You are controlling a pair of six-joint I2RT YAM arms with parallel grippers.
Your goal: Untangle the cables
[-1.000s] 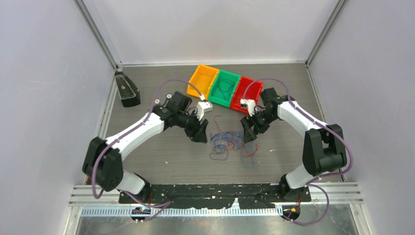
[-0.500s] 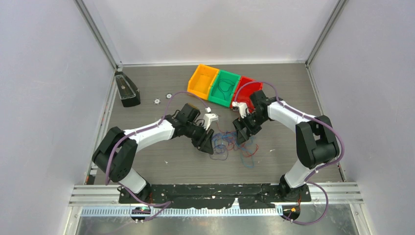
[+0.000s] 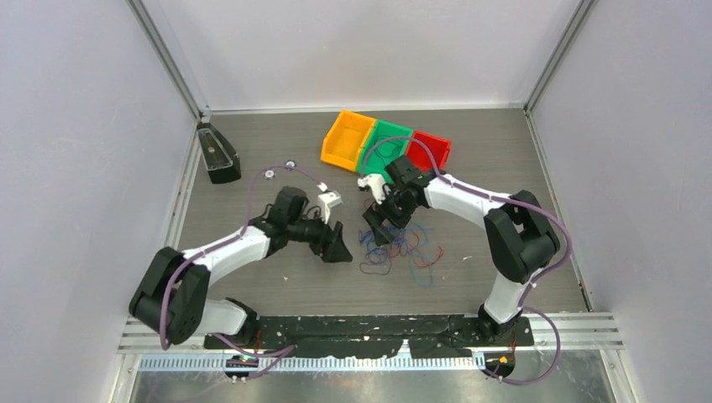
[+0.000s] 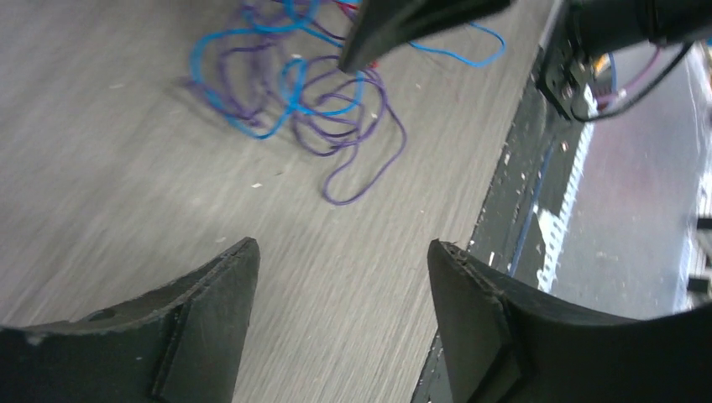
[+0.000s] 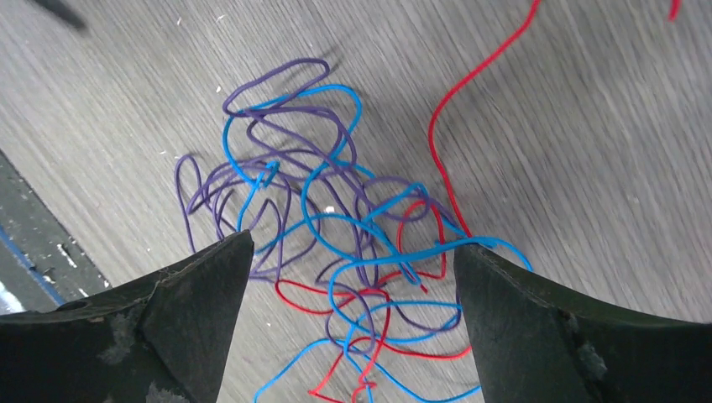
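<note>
The cables (image 3: 401, 250) lie as one loose tangle of thin red, blue and purple strands on the grey table, in front of the bins. My right gripper (image 3: 378, 228) hangs over the tangle's left part, open. In the right wrist view the cables (image 5: 353, 218) spread on the table between and beyond its fingertips (image 5: 227, 260), and none is pinched by the right gripper (image 5: 353, 248). My left gripper (image 3: 337, 249) is to the left of the tangle, open and empty. In its own view the left gripper (image 4: 342, 252) frames bare table, with the cables (image 4: 294, 92) well ahead of it.
Orange bin (image 3: 347, 138), green bin (image 3: 382, 149) and red bin (image 3: 431, 151) stand in a row behind the tangle. A black box (image 3: 218, 155) sits at the far left by the wall. The table's near edge (image 4: 504, 193) is close to the left gripper.
The right gripper has moved left, from the tangle's right side to over its left part. The left gripper reached the tangle, then drew back left and opened wider.
</note>
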